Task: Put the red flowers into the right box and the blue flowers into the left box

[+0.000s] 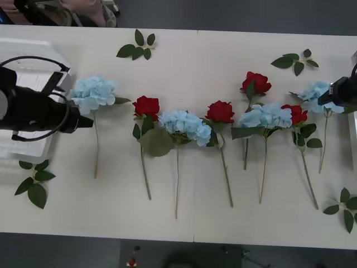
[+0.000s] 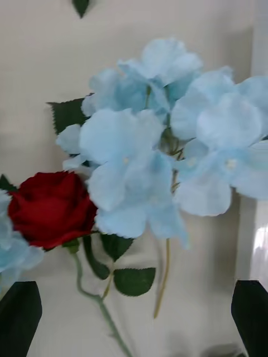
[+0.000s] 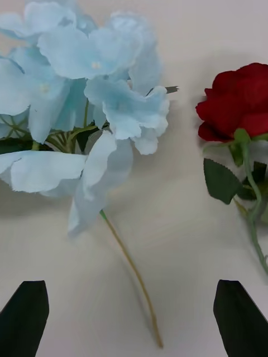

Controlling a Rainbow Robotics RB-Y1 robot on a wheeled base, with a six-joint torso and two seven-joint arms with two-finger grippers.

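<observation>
Blue flowers [image 1: 93,92] and red flowers [image 1: 146,106] lie in a row across the middle of the desk [image 1: 189,61], heads toward its far edge. The left claw [image 3: 134,318] hangs open over the leftmost blue flower's stem, just beside the left box [image 1: 25,53] at the desk's left edge. The right claw [image 2: 134,318] hangs open over the rightmost blue flower [image 2: 162,139], near the desk's right edge.
</observation>
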